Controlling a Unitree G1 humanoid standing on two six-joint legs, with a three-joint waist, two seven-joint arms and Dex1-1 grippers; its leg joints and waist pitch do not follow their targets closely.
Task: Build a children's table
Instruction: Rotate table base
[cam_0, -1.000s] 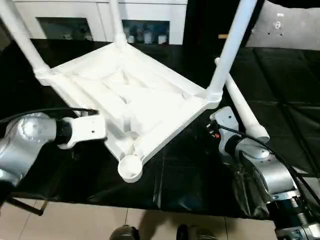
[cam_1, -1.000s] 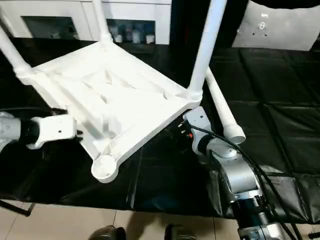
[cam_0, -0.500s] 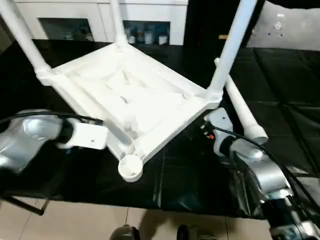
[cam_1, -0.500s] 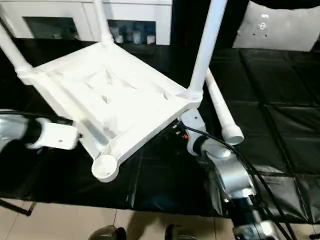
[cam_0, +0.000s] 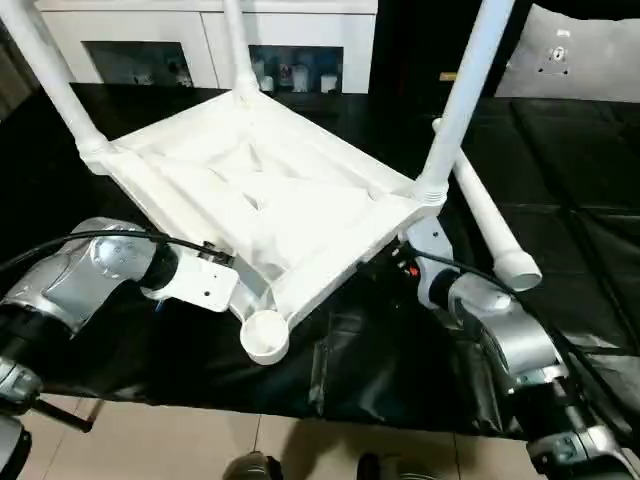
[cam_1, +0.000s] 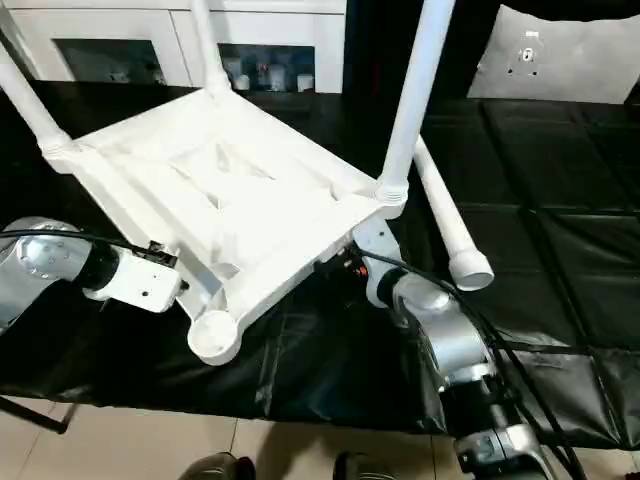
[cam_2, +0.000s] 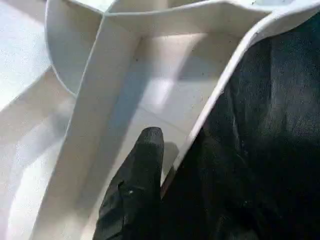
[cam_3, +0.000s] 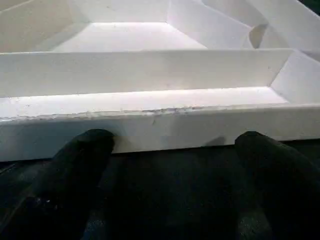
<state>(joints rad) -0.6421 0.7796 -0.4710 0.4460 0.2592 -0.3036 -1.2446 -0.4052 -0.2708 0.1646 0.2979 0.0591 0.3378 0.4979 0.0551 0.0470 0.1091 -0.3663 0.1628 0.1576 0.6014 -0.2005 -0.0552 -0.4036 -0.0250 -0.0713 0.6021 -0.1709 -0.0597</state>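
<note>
Fingers of right gripper spread wide against tabletop rim.

left tool | moved in to tabletop rim beside the empty socket | right tool | closer to near right edge

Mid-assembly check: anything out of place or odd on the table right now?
One corner socket of the upturned tabletop, nearest the robot, has no leg. The unfitted fourth leg lies loose on the black covering to the right. The other three stand fitted.

Head stereo pair looking down, wrist cameras close against tabletop rim
</note>
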